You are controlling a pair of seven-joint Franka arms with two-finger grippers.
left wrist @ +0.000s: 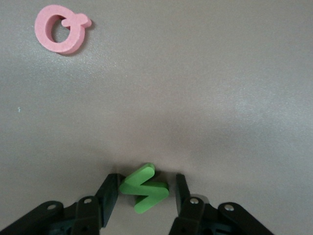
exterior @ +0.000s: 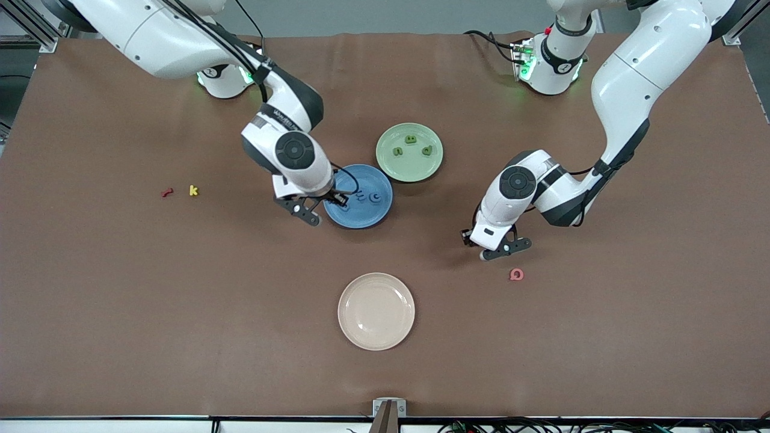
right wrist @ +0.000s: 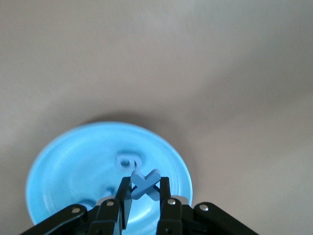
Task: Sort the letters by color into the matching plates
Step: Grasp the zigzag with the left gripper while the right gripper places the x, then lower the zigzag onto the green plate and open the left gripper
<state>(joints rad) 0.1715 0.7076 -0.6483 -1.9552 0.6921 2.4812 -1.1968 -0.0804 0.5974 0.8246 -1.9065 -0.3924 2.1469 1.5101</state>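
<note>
Blue letter x [right wrist: 145,184] is pinched between the right gripper's [right wrist: 145,195] fingers [right wrist: 123,196], over the blue plate [exterior: 367,210] where other blue letters [exterior: 374,197] lie. Beside that plate, the green plate [exterior: 391,165] carries three green letters [exterior: 411,139]. The left gripper's [left wrist: 145,194] fingers [left wrist: 108,197] stand spread around a green zigzag letter [left wrist: 144,188] on the desk [exterior: 180,300], near a pink letter [left wrist: 60,28].

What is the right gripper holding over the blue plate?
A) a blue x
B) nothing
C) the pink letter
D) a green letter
A: in the right wrist view the right gripper is shut on a blue x above the blue plate.
</note>
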